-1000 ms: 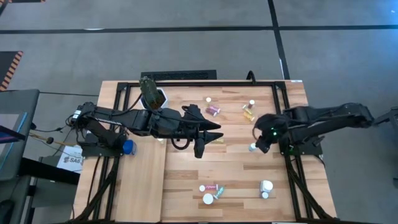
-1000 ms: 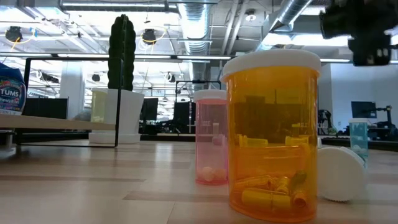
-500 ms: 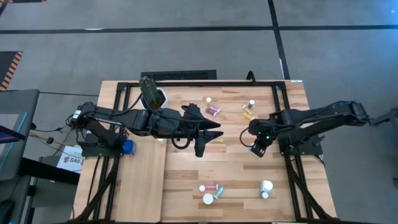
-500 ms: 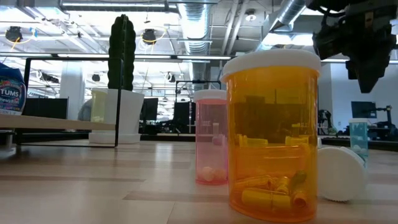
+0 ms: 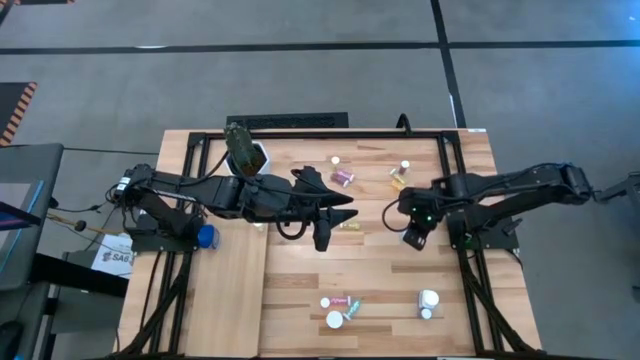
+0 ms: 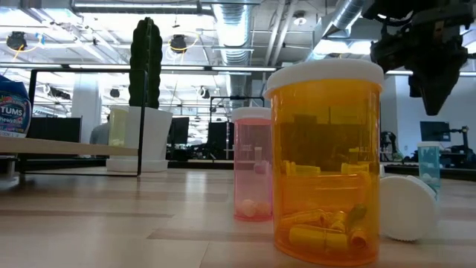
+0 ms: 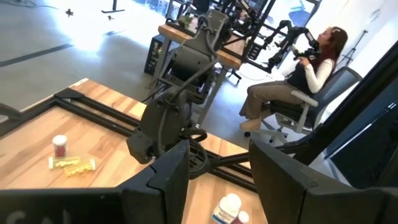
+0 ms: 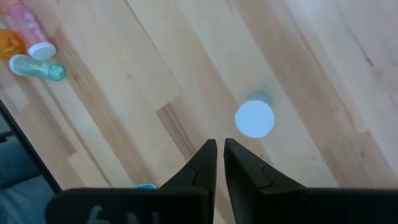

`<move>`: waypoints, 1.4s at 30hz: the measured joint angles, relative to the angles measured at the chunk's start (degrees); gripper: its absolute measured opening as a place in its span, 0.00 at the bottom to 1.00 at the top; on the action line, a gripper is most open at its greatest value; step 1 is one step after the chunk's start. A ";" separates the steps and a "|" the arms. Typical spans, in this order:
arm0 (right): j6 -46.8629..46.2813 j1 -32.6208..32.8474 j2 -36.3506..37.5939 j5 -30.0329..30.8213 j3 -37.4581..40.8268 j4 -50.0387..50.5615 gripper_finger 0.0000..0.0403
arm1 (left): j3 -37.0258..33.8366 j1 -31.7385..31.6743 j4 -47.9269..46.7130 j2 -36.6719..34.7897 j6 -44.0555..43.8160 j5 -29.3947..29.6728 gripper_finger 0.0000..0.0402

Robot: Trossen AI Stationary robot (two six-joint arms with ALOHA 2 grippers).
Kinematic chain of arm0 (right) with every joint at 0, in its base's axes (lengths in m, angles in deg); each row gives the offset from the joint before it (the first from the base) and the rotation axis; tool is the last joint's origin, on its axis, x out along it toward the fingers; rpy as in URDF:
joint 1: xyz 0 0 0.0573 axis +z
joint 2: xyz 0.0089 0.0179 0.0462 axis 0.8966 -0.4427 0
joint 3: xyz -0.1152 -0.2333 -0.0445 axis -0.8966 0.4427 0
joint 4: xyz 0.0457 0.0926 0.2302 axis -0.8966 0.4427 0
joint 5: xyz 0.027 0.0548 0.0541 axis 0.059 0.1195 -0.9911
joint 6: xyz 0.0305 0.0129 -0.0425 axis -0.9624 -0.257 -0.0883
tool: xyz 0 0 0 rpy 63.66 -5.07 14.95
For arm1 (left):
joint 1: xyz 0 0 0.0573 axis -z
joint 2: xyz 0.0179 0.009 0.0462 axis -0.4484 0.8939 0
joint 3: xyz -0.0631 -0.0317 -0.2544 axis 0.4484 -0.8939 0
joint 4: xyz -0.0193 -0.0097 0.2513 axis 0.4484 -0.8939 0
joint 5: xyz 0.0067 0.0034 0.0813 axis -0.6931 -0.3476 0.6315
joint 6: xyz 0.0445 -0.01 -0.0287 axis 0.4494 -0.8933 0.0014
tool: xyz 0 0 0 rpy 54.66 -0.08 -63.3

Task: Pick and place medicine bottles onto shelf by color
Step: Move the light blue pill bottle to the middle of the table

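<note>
My right gripper [image 8: 216, 163] hung with fingers pinched together, empty, above a small upright white-capped blue medicine bottle [image 8: 254, 117], likely lining up a pick | left gripper [image 7: 214, 180] parted, empty, mid-table | pale narrow plywood shelf [image 5: 232, 300] at my left holding a blue TUMS bottle.

Right claw [image 5: 416, 238] shut, empty.

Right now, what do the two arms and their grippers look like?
Both arms are dark, near-black jointed links. The left gripper has broad, flat, angular black fingers. The right gripper has slim black fingers tapering to points, and a small green light glows near its wrist. Thin dark cables loop beside the left arm.
</note>
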 joint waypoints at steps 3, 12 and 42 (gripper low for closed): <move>1.45 -1.13 -0.17 0.00 0.00 0.13 0.16 | 0.00 0.00 -0.03 0.00 0.03 0.67 0.38; 1.61 -2.78 -0.15 0.00 0.00 1.76 0.32 | 0.00 -0.01 -0.01 -0.02 0.03 1.58 0.38; -3.30 1.09 -6.84 8.32 0.02 1.05 0.58 | 0.00 0.61 -2.14 -0.02 -0.30 1.07 0.38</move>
